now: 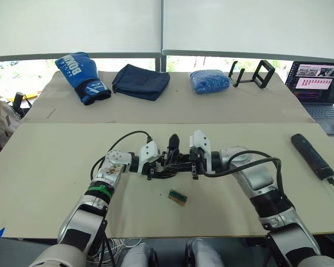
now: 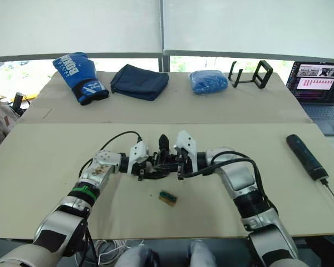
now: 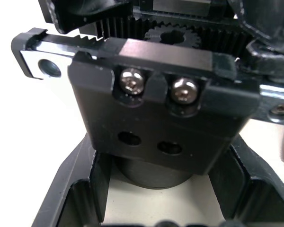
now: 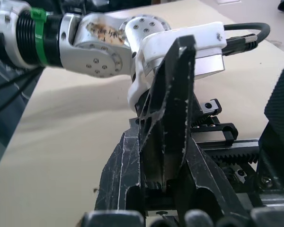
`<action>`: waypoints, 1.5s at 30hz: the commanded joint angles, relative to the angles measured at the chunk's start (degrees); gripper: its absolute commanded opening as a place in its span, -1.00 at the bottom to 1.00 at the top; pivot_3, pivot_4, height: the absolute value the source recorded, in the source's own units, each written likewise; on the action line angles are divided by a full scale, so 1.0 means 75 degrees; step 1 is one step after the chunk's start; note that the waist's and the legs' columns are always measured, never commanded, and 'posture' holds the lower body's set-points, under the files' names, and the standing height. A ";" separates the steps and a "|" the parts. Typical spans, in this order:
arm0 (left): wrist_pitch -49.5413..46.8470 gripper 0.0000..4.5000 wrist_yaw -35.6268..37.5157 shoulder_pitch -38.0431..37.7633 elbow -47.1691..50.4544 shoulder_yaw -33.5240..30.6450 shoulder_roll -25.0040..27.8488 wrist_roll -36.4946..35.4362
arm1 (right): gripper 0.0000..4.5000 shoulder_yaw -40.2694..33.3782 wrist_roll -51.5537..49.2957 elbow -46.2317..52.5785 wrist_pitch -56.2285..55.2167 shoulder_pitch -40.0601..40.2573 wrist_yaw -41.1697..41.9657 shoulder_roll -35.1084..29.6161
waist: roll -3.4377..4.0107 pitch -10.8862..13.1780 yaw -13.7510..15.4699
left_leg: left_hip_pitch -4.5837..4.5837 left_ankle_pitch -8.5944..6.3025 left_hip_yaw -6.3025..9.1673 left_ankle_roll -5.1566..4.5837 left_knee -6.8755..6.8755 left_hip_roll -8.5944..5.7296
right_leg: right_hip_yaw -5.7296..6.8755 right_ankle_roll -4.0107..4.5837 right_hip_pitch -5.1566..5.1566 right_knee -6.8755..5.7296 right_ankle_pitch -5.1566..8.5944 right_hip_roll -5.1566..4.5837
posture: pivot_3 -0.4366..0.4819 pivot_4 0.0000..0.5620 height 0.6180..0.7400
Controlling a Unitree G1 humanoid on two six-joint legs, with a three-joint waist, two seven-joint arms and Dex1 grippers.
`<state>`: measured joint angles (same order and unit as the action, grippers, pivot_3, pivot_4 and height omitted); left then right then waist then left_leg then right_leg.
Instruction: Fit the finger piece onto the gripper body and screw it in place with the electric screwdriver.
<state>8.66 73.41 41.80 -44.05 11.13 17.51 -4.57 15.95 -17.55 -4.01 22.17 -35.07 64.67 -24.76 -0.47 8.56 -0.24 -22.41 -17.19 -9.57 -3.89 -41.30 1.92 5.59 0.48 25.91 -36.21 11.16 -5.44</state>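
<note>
At the middle of the table my two grippers meet over the gripper body (image 3: 161, 118), a black block with toothed racks and two screws on its face. My left gripper (image 1: 157, 167) is shut on the block's lower part, a finger on each side. My right gripper (image 4: 163, 182) is shut on the finger piece (image 4: 168, 109), a black tapered piece that stands upright, tip up (image 1: 172, 140), against the body's rack. The electric screwdriver (image 1: 313, 156), a long black cylinder, lies on the table far to the right, apart from both grippers.
A small green-and-brown block (image 1: 178, 197) lies just in front of the grippers. Along the back are a blue boxing glove (image 1: 82, 77), a dark bag (image 1: 140, 81), a blue bundle (image 1: 209, 80) and a black stand (image 1: 253, 73). A laptop (image 1: 317, 83) sits at the back right.
</note>
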 commanded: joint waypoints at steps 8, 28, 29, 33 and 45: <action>-0.0086 0.03 0.0158 -0.0204 0.0254 0.0066 0.0019 -0.0029 | -0.83 0.0150 0.0256 0.0177 0.0635 -0.0147 -0.0059 -0.0282 | 0.0000 0.0000 -0.0011 | 0.0000 0.0000 -0.0001 0.0000 0.0001 0.0000 | 0.0001 0.0000 0.0000 0.0001 0.0000 0.0000 | -0.05 -0.47 1.00; -0.0175 0.03 0.0112 -0.0260 0.0392 0.0081 0.0061 -0.0008 | -0.83 -0.0618 -0.0545 0.0767 0.0625 -0.0366 0.0116 -0.0221 | 0.0000 0.0001 -0.0047 | -0.0003 0.0000 0.0001 0.0000 0.0002 0.0001 | 0.0002 0.0000 0.0002 0.0002 0.0000 0.0000 | -0.05 -0.47 1.00; -0.0180 0.03 0.0111 -0.0262 0.0396 0.0082 0.0059 -0.0008 | -0.83 -0.0599 -0.0532 0.0762 0.0616 -0.0352 0.0115 -0.0225 | 0.0000 0.0000 -0.0048 | -0.0003 0.0000 0.0000 0.0000 0.0002 0.0001 | 0.0002 0.0000 0.0002 0.0002 0.0000 -0.0001 | -0.05 -0.47 1.00; -0.0183 0.03 0.0100 -0.0265 0.0406 0.0086 0.0053 -0.0006 | -0.83 -0.0465 -0.0467 0.0774 0.0626 -0.0272 0.0056 -0.0154 | 0.0000 0.0000 -0.0048 | -0.0003 0.0000 0.0000 0.0000 0.0002 0.0001 | 0.0002 0.0000 0.0003 0.0001 0.0000 -0.0001 | -0.05 -0.47 1.00; -0.0179 0.03 0.0074 -0.0258 0.0373 0.0088 0.0041 0.0006 | -0.83 -0.0129 -0.0192 0.0455 0.0566 -0.0176 -0.0165 0.0077 | 0.0000 0.0000 -0.0050 | -0.0004 0.0000 0.0000 0.0000 0.0002 0.0001 | 0.0002 0.0000 0.0003 0.0001 0.0000 -0.0001 | -0.05 -0.47 1.00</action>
<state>7.53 73.27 40.51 -41.89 11.03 17.96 -4.72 15.44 -19.12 -1.01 27.23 -36.55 63.52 -24.11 -0.48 8.56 -0.62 -22.43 -17.19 -9.56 -3.89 -41.29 1.93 5.61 0.48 25.93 -36.19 11.15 -5.45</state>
